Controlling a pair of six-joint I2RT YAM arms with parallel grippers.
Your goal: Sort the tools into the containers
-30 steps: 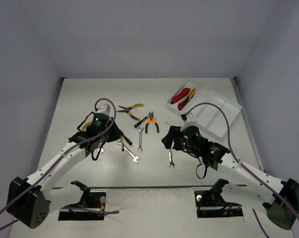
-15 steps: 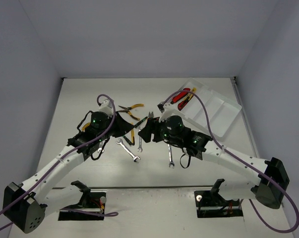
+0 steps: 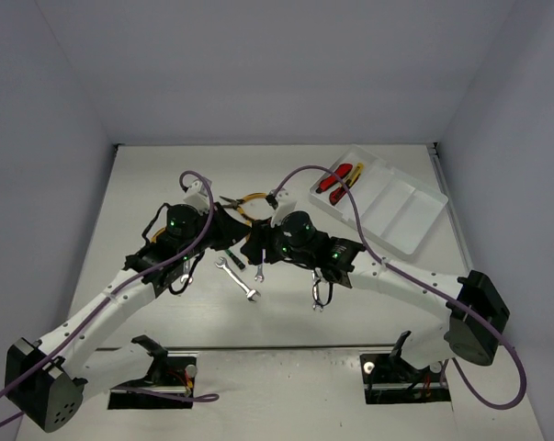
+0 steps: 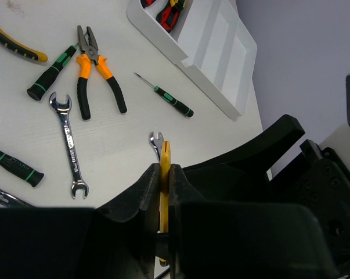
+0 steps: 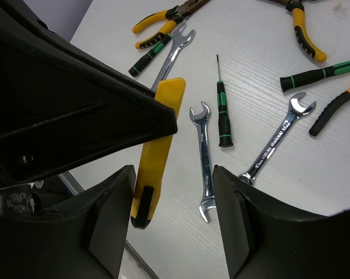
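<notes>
Fingers (image 4: 149, 195) of the left hand (image 4: 165, 181) are pressed together on a flat yellow plastic utility knife (image 5: 158, 139). They clamp it edge-on near one end, so that the rest of its body juts out past the tips, up off the white surface (image 4: 122, 131). The right hand (image 5: 173, 174) stands open facing it, its two black fingers spread wide, one to each side of the knife's free, black-capped end. The knife passes just beside one of those fingers, and I cannot tell whether they touch. In the overhead view the two hands meet over the middle of the surface, above the scattered tools.

Beneath them a silver open-end wrench (image 5: 204, 160) lies flat, close to a thin black-and-green screwdriver (image 5: 221, 107) and roughly parallel to it. A second silver wrench (image 5: 276, 139) lies a little further off at an angle. Orange-handled pliers (image 4: 93, 72) with black grips lie with their jaws slightly open. A thicker black-and-green-handled screwdriver (image 4: 50, 72) lies just beside their head. Yellow-handled pliers (image 5: 157, 23) lie near the far side of the group.

The white translucent plastic tray (image 3: 414, 216) sits at an angle on the far right of the surface, well apart from both hands. In its end compartment, the one at its far-left end in the overhead view, lies a red-and-black utility knife (image 3: 334, 178). A small yellow-and-dark tool (image 3: 352, 176) lies close beside it in the same compartment, too small to tell apart clearly.
</notes>
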